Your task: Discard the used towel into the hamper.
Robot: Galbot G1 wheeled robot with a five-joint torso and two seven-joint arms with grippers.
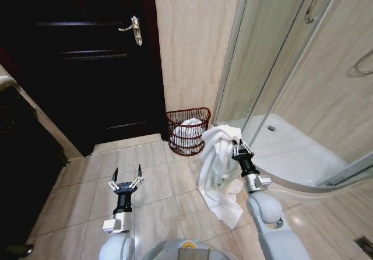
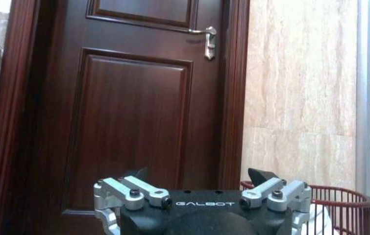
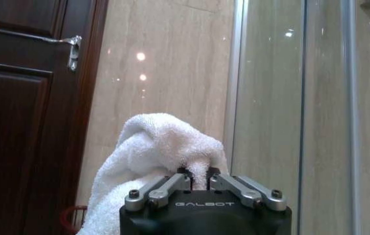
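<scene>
On my left stands one dark wooden door with a single silver handle. Low in front of it my left claw hangs over the beige floor tiles, its two fingers spread apart and holding nothing.

Further right, against the foot of the tan stone wall between the door and the shower, sits the one hamper. It is a small round basket of dark reddish-brown wire, open-weave so I can see through its sides, and wider at the rim than at the base. Something white already lies inside it, showing through the wires and the open top; I cannot tell exactly what it is. In my left wrist view the hamper's rim shows just beside the claw, low against the wall.

Just right of the hamper and nearer to me, my right claw is clamped tight on one white towel. The towel is thick terry cloth, bunched into a hump above the fingers and hanging in long folds toward the floor, where its lower corner looks to reach the tiles. It hangs near the hamper but apart from it, not over the opening.

On my far right stand the glass shower screen and one white shower tray.
</scene>
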